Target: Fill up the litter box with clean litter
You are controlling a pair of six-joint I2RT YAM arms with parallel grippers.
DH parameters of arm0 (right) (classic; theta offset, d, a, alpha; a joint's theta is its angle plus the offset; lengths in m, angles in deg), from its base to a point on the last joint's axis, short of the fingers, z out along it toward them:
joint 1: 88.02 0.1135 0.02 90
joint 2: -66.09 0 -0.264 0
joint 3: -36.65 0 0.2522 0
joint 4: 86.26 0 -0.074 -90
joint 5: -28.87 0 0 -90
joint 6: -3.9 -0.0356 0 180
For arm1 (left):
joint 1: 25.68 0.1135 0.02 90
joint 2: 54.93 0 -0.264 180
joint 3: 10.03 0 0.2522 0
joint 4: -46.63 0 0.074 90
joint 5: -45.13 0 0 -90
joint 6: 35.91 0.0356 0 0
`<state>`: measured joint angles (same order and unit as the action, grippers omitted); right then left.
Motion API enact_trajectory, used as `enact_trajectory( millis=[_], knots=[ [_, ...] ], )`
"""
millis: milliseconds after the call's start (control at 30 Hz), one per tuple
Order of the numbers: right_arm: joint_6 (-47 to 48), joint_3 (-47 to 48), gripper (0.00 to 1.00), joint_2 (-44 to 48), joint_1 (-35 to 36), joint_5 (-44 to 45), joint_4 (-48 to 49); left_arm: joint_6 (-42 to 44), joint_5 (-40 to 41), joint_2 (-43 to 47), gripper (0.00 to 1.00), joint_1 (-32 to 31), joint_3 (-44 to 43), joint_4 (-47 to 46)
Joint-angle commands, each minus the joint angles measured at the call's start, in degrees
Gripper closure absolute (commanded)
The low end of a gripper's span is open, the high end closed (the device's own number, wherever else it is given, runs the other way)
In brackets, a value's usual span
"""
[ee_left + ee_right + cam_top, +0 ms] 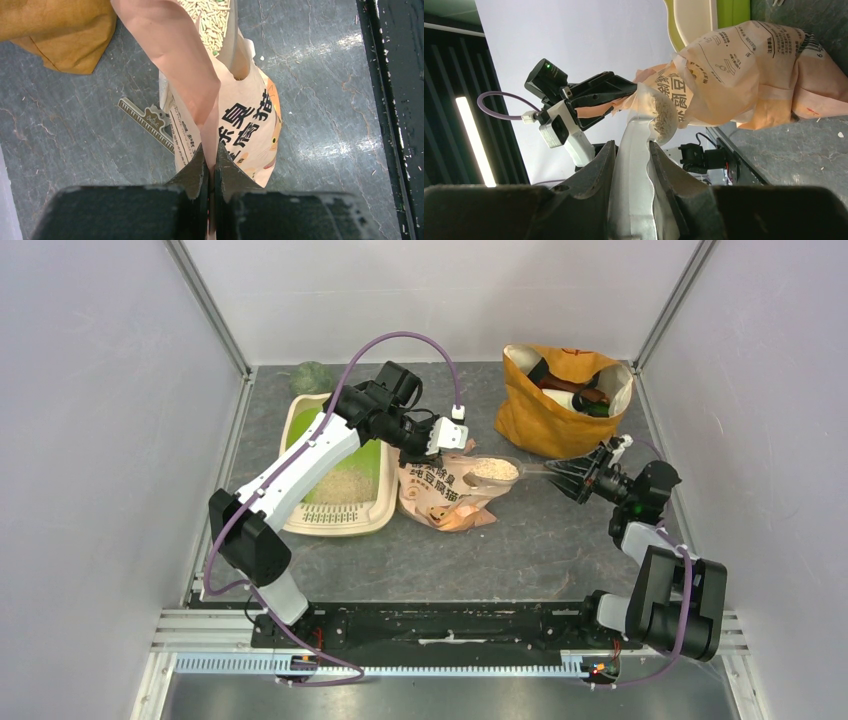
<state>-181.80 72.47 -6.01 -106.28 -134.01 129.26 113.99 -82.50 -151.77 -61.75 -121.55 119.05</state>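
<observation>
The litter box (pixel 330 522) sits on the bench (pixel 540 540) just left of the litter bag (pixel 445 498), with a thin layer of litter (pixel 345 483) inside. The left jaws are clenched on the bag's top edge. The right jaws grasp a clear scoop (pixel 634 145), heaped with litter, over the bag's mouth. A yellow bag (pixel 555 410) stands behind the litter bag, to its right.

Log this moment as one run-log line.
left claw: shut on litter bag rim | right claw: gripping scoop handle | scoop: loaded, at bag mouth | litter box: some clean litter inside
</observation>
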Motion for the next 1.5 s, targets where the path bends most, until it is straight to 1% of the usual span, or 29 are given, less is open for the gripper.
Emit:
enact_trajectory(
  millis=[0, 133, 500, 600, 700, 800, 833, 900, 933, 967, 1000, 1067, 1100, 1167, 1200, 1233, 1300, 1467],
  knots=[
    [-1.9, 1.7, 1.00, 0.9, -2.3, -3.6, 2.8, -0.4, -0.2, 2.0, 0.98, 0.4, 0.2, 2.3],
    [-3.7, 2.4, 1.00, 0.9, -5.2, -5.9, 3.7, -0.2, -0.5, 2.0, 0.98, 0.7, 0.4, 2.3],
    [-14.9, 4.6, 1.00, 0.6, -10.4, -9.3, 14.5, -0.3, -0.5, 1.9, 0.98, 1.0, 0.3, 2.3],
    [-15.8, 7.3, 1.00, 0.6, -11.9, -10.1, 14.5, -0.3, -0.5, 1.8, 0.98, 1.1, 0.1, 2.3],
    [-16.3, 11.6, 1.00, -0.1, -12.1, -8.7, 14.0, -0.1, -0.6, 2.0, 0.98, 1.1, 0.0, 2.3],
    [-15.1, 15.9, 1.00, -0.3, -12.0, -7.3, 9.6, 0.1, -0.7, 2.3, 0.97, 1.1, 0.0, 2.3],
    [-13.8, 16.9, 1.00, -0.2, -11.9, -6.9, 7.1, 0.1, -0.6, 2.3, 0.93, 1.1, -0.1, 2.3],
    [-10.4, 18.4, 1.00, 0.4, -10.7, -5.9, -0.4, 0.2, -0.3, 2.6, 0.74, 1.1, -0.2, 2.3],
    [-10.0, 19.0, 1.00, 0.5, -10.1, -5.2, -1.2, 0.2, -0.2, 2.6, 0.62, 1.1, -0.2, 2.3],
    [-9.9, 19.5, 1.00, 0.6, -9.3, -4.7, -2.0, 0.0, -0.1, 2.8, 0.55, 1.1, -0.2, 2.3],
    [-9.1, 19.9, 1.00, 0.6, -8.5, -4.0, -3.7, -0.1, 0.1, 2.9, 0.49, 1.1, -0.2, 2.3],
    [-8.1, 21.0, 1.00, 0.2, -6.9, -2.6, -7.8, 0.0, 0.6, 3.3, 0.41, 1.1, 0.1, 2.3],
    [-7.9, 21.7, 1.00, -0.1, -6.2, -2.0, -8.9, 0.0, 0.9, 3.5, 0.40, 1.1, 0.3, 2.3],
    [-8.4, 22.7, 1.00, -0.4, -5.2, -0.7, -8.6, 0.0, 1.7, 4.1, 0.28, 1.1, 0.6, 2.3],
    [-8.5, 23.0, 1.00, -0.5, -4.9, -0.2, -9.0, 0.0, 2.0, 4.5, 0.26, 1.1, 0.7, 2.2],
    [-8.6, 23.3, 1.00, -0.6, -4.3, 0.4, -9.3, 0.1, 2.3, 5.0, 0.17, 1.1, 0.9, 2.3],
    [-8.7, 23.5, 1.00, -0.7, -3.2, 1.7, -9.5, -0.9, 2.6, 6.1, 0.12, 1.5, 1.1, 1.4],
    [-9.3, 24.1, 1.00, -1.3, 0.1, 5.3, -8.4, -6.0, 2.8, 10.3, 0.10, 4.1, 1.9, -3.9]
  ],
)
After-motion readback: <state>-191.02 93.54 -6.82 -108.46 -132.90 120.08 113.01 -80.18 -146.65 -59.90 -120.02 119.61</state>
